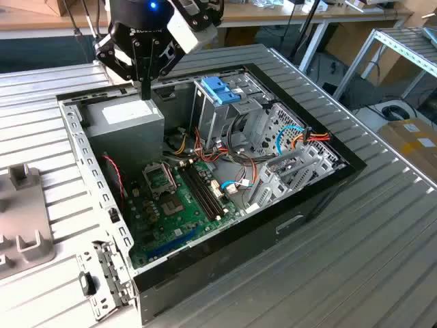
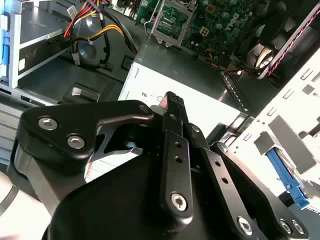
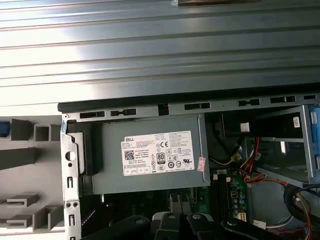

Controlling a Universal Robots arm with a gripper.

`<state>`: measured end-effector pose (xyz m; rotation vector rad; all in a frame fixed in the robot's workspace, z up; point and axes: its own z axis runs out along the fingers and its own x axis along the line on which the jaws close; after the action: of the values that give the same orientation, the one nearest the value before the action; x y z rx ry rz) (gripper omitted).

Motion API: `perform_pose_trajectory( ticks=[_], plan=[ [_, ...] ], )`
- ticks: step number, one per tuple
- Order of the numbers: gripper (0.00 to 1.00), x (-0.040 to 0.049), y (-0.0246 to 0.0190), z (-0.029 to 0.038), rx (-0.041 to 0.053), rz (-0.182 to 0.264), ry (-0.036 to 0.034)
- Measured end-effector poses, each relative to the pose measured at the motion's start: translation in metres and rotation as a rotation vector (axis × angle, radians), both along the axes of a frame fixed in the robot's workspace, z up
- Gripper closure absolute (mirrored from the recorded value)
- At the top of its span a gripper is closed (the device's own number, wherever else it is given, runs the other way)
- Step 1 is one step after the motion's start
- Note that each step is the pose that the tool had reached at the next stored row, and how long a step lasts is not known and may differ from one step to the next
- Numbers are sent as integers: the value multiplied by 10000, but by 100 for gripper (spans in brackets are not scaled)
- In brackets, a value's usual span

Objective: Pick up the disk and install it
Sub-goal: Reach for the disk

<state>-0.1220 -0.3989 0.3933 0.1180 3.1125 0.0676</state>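
Disk first: where is it?

I cannot tell. The hand [image 1: 145,94] carries nothing. In the first wrist view a pale-blue strip [image 3: 315,140] lies past one end of the box [image 3: 110,175]. It could be frame or latch, and I cannot say which.

And the hand itself?

Closed, fingers pressed together with nothing between them. It hangs straight over the box, fingertips down over the white sticker [image 1: 127,112]. In the second wrist view the hand [image 2: 175,100] lies across that sticker. Whether it touches the box I cannot tell.

What lies round the box?

The box sits in a corner of the open case [image 1: 80,147]. Just beside it, lower in the case, is the green board [image 1: 171,205]. Cables [image 1: 181,145], red, orange and yellow, run from beside the box toward the metal cage [image 1: 208,119]. The cage stands near the box and bears a blue latch [image 1: 220,90] on top.

Outside the case?

The ribbed grey bench [image 1: 355,239] carries it all. On the side of the box away from the cage, beyond the case wall, a grey fixture [image 1: 24,232] rests on the bench.
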Motion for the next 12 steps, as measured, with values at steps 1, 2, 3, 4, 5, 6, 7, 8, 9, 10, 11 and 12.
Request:
perform_pose_trajectory(
  ticks=[1, 2, 3, 4, 5, 6, 7, 8, 9, 10, 11, 12],
  plan=[
    [90, 0, 0, 0, 0, 0, 0],
    [90, -1, 0, 0, 0, 0, 0],
    [90, -5, 0, 0, 1, -1, -1],
    [90, -9, 0, 0, 0, -2, 0],
    [90, -14, 0, -1, 1, -1, -1],
    [90, -19, 0, -1, 1, 0, -1],
    [90, -29, 0, 0, 1, 0, 0],
    [90, -40, 0, 0, 0, 0, 0],
    [90, -45, 0, 0, 0, 0, 0],
    [90, -52, 0, 0, 0, 0, 0],
    [90, -58, 0, 0, 0, 0, 0],
    [90, -64, 0, 0, 0, 0, 0]
  ],
)
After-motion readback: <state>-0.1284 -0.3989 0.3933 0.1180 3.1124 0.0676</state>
